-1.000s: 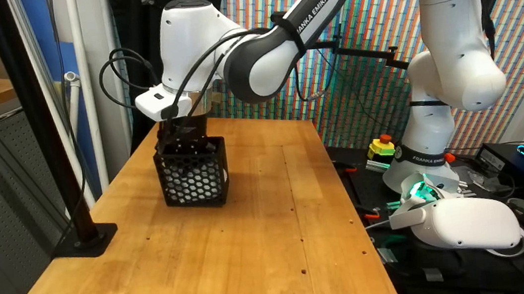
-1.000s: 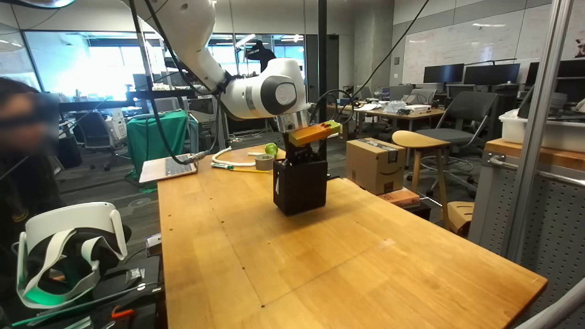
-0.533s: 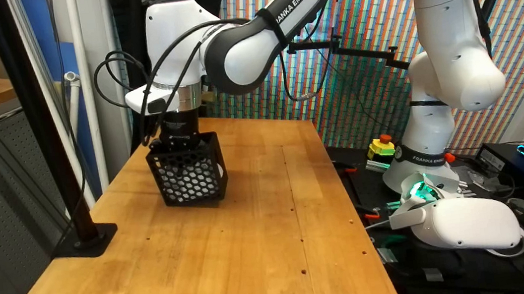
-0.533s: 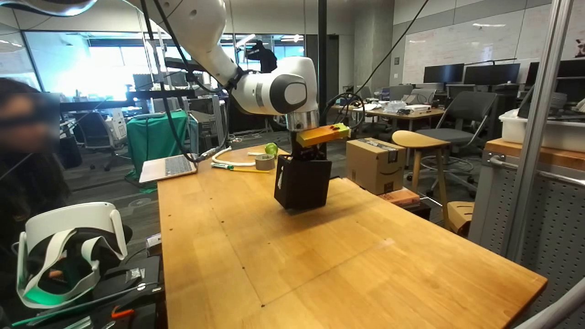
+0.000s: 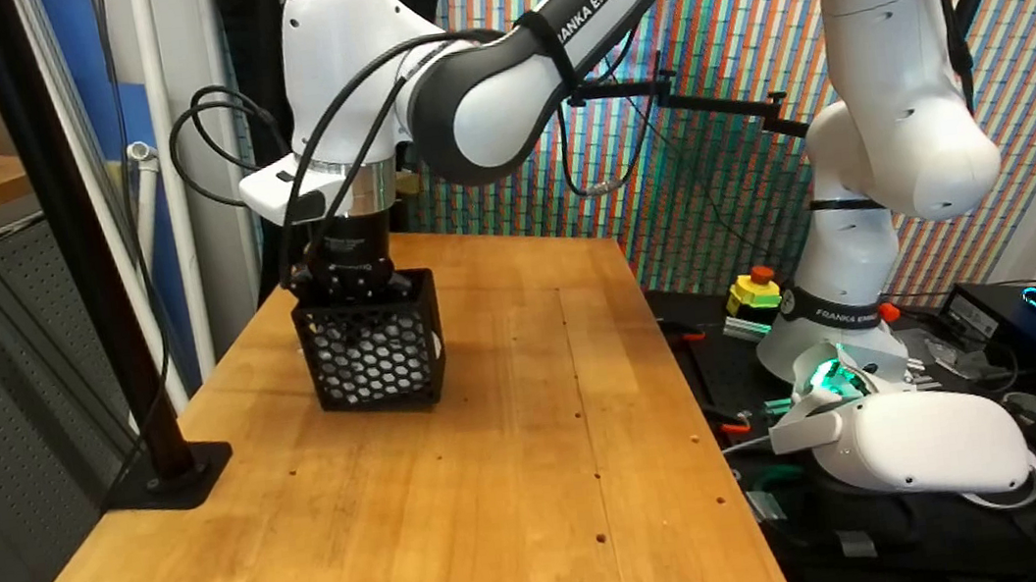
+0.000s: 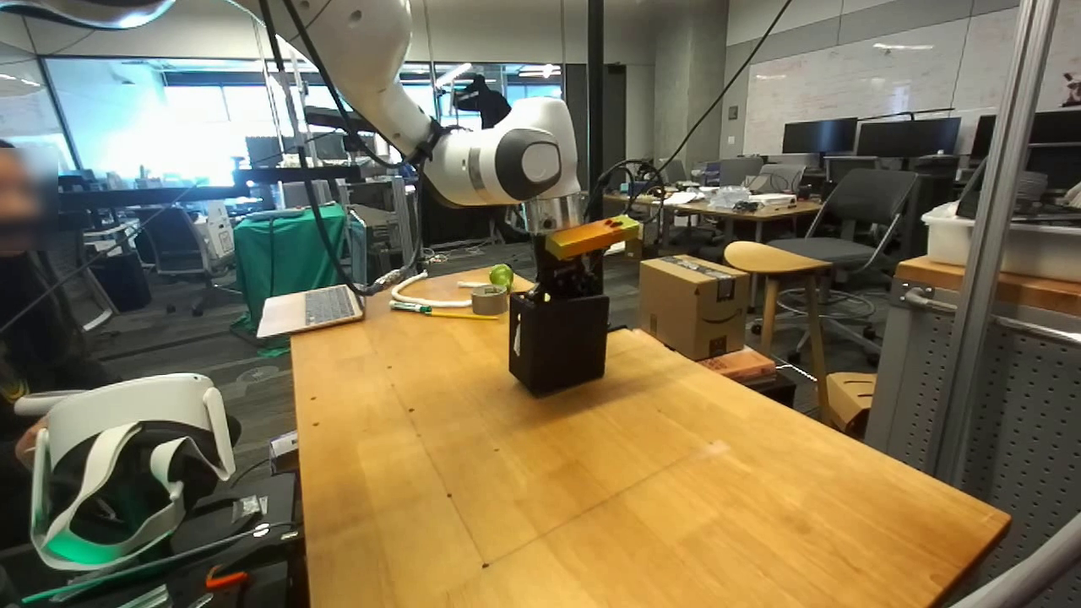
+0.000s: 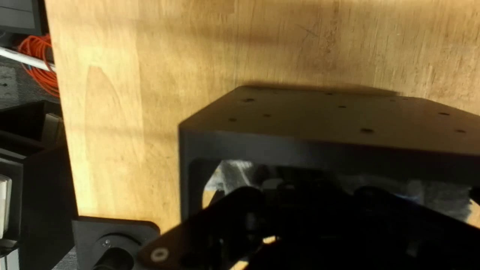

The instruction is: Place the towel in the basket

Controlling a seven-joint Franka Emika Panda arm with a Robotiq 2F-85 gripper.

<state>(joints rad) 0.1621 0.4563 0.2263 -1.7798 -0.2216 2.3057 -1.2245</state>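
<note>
towel (image 5: 375, 360) inside black basket (image 6: 561, 344)

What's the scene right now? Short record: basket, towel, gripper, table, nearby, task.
basket: black, about upright; contact with the wooden table unclear
towel: white, inside the basket, showing through its holes
gripper: shut, fingers inside the basket's open top; whether they pinch anything is hidden
table: tape roll and pencil at the far end in an exterior view
nearby: headset and cardboard box, both off the table
task: towel in, gripper not yet out
</note>
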